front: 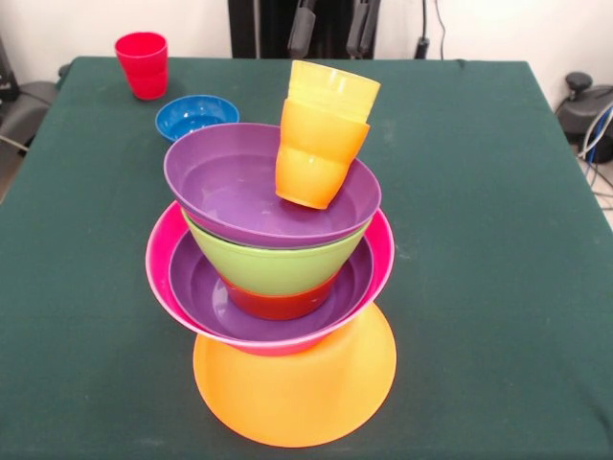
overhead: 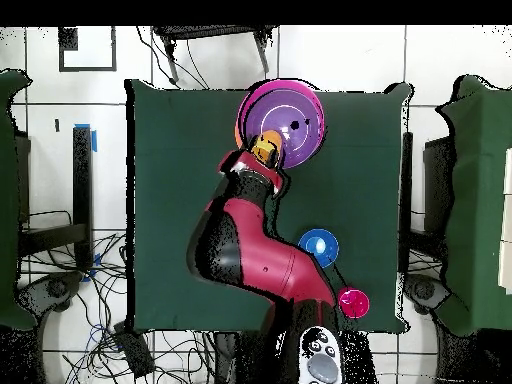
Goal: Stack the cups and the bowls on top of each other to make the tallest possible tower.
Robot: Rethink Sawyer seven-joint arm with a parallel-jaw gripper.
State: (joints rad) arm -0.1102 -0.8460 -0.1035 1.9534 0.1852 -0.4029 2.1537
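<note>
1. A table covered in dark green cloth carries everything.
2. A large glossy orange plastic bowl, upturned, rests on the cloth near the front edge, with other bowls piled on it.
3. A small blue plastic bowl sits upright toward the far side.
4. A red tapered plastic cup stands near the far left corner, apart from the blue bowl.

Place: a robot lab is suggested.
Table: covered in green cloth.
Arm: red, mounted at the table's edge.
Floor: loose cables are strewn about.
</note>
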